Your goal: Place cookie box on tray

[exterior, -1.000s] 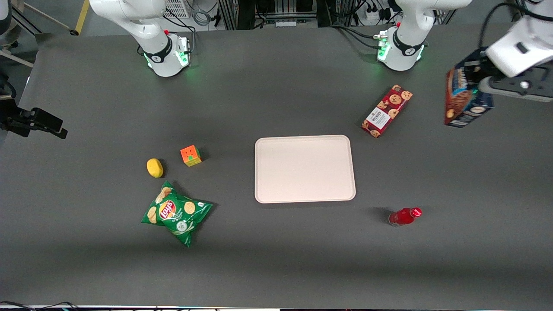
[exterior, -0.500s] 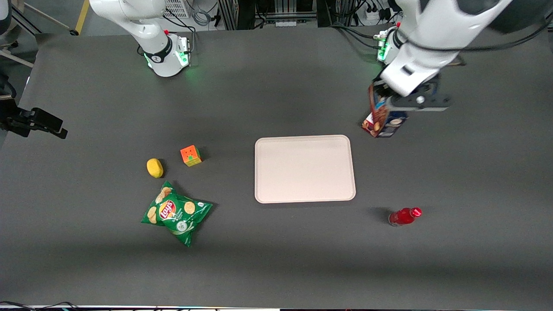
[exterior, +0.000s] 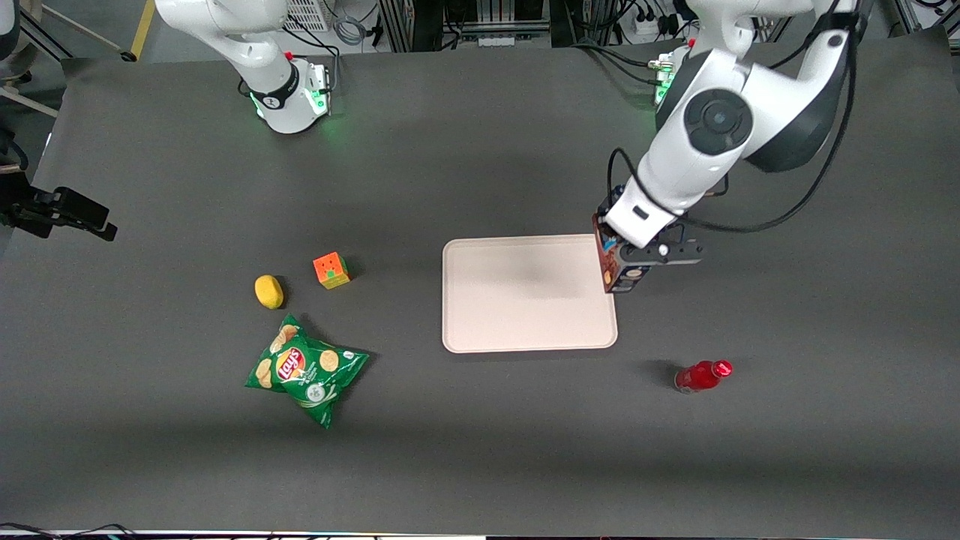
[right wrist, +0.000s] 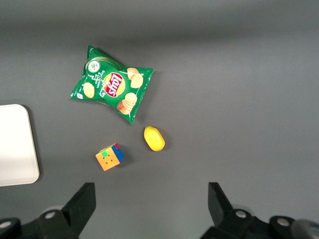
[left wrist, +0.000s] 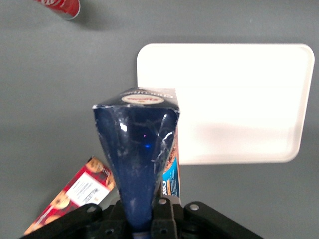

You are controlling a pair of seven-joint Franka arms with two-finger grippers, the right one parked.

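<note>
Nearest the front camera, toward the parked arm's end of the dark grey counter (exterior: 480,450), lay a green Lay's chip bag (exterior: 306,370). A red bottle (exterior: 703,375) stood upright at about the same depth, toward the working arm's end. A little farther from the camera sat a yellow lemon (exterior: 268,291) and, just beside it, an orange-faced puzzle cube (exterior: 331,270).

The cream-pink tray (exterior: 525,300) lay flat near the middle of the counter, nothing resting on it. The left arm's gripper (exterior: 626,259) hung above the tray's edge on the working arm's side, at the corner farther from the camera. Its fingers (left wrist: 160,219) were closed on the cookie box (exterior: 616,266), pinching the narrow dark blue carton at one end so that it hung down, clear of the counter and tray. In the left wrist view the box (left wrist: 137,159) narrowed toward the fingers, its free end with the round white-and-orange mark pointing toward the tray (left wrist: 234,99) below, a brown and light blue side showing beside it.

The longer red cookie box (left wrist: 75,191) lay on the counter under the arm, farther from the camera than the tray; the arm hid it from the front camera.
</note>
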